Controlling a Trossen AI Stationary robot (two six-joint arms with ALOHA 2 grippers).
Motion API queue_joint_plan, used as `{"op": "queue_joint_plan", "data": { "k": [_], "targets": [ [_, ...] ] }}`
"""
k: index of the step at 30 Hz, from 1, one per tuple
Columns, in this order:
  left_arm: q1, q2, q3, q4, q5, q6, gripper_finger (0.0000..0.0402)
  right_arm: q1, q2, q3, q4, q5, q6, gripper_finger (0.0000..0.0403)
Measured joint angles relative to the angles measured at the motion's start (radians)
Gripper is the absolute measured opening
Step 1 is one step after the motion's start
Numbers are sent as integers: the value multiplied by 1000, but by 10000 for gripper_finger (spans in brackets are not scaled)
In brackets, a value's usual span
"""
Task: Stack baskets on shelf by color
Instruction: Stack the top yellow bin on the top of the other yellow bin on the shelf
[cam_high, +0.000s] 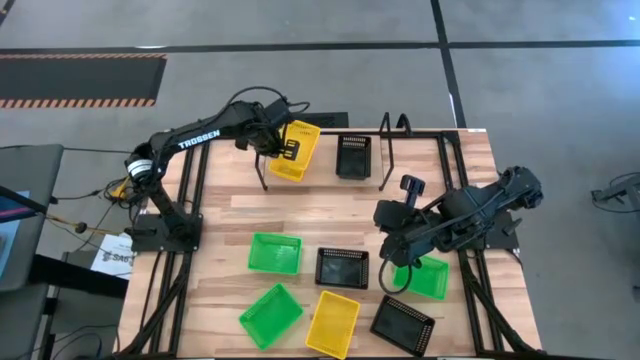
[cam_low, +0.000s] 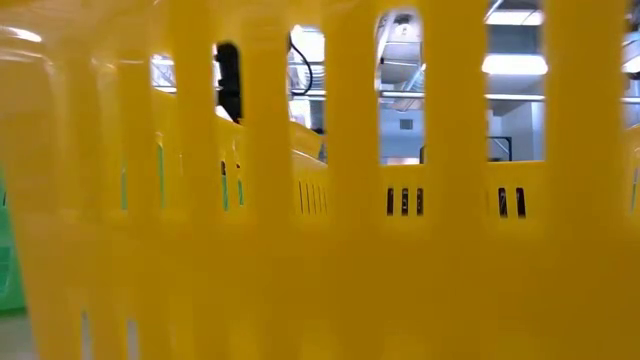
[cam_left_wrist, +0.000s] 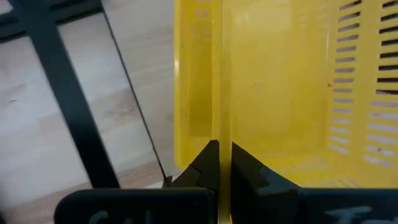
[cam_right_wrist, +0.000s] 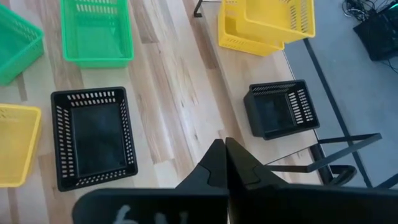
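My left gripper is shut on a yellow basket above the left part of the black wire shelf. That basket sits tilted over a second yellow basket on the shelf. A black basket stands on its base on the shelf's right part. My right gripper is shut and holds nothing, above the table next to a green basket. The low view is filled by the mesh wall of a yellow basket. My left gripper pinches the yellow basket's side wall at its rim, one finger outside the basket and the other inside. The fingers lie across the wall. The basket is tilted in the hold, over the yellow basket on the shelf; whether the two touch, I cannot tell.
On the near half of the table lie two more green baskets, a yellow one and two black ones. Bare wood shows between these and the shelf. The shelf's right part holds a black basket.
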Motion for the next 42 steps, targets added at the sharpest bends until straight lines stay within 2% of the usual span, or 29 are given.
{"op": "queue_joint_plan", "data": {
  "k": [15, 35, 42],
  "targets": [
    [-1, -4, -137, 88, 51, -17, 0, 0, 0, 0, 0, -1, 16, 1],
    [-6, -3, -138, 97, 50, 10, 1, 0, 0, 1, 0, -2, 18, 1],
    [-6, 5, -84, 99, 51, 69, 32, 0, 0, 1, 0, -4, 15, 1]
  ]
}}
